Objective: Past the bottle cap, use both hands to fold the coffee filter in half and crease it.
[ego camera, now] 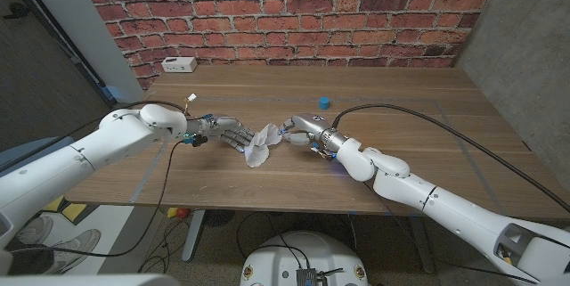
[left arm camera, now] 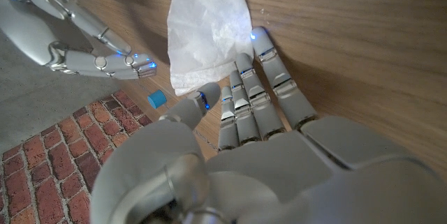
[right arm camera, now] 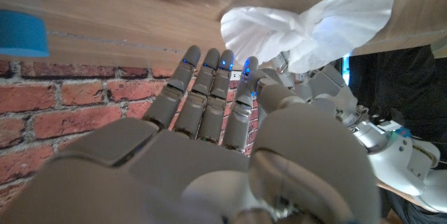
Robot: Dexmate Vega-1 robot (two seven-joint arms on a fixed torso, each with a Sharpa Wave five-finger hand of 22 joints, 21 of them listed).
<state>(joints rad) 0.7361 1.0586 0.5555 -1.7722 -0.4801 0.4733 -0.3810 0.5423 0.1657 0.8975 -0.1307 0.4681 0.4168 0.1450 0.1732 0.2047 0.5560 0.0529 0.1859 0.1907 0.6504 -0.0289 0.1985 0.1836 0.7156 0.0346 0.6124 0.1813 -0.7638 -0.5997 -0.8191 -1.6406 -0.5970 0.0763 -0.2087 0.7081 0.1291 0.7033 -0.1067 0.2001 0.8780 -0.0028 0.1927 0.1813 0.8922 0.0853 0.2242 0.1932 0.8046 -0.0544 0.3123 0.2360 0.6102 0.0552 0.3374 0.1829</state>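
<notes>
Left hand (ego camera: 221, 132) sat left of centre in the head view, fingers stretched toward the coffee filter (ego camera: 261, 144). In its own wrist view, that hand (left arm camera: 244, 133) had fingertips (left arm camera: 260, 41) on or just at the filter's (left arm camera: 207, 25) near edge, thumb close beside the paper. Could not tell whether the paper was pinched or merely touched; fingers looked extended, not curled.

Right hand (ego camera: 303, 131) came in from the other side, at centre frame, fingers pointing at the filter. In its wrist view, the right hand (right arm camera: 209, 147) had its fingers straight and together, tips just short of the crumpled white filter (right arm camera: 307, 28). No grip visible; it appeared nearly closed, thumb against the index finger.

Filter lay on the wooden table (ego camera: 401, 117) between the two hands, slightly below centre of the head view, rumpled and partly gathered, not flat. Its long axis ran roughly from upper right to lower left in the head view, across the line joining the hands.

Blue bottle cap (ego camera: 324, 102) stood right of centre and above the filter, well apart from it, nearer the right hand.

Judgement: both hands were about equally near, left hand a touch closer. The fold likely turned on bringing one side over across that axis.
</notes>
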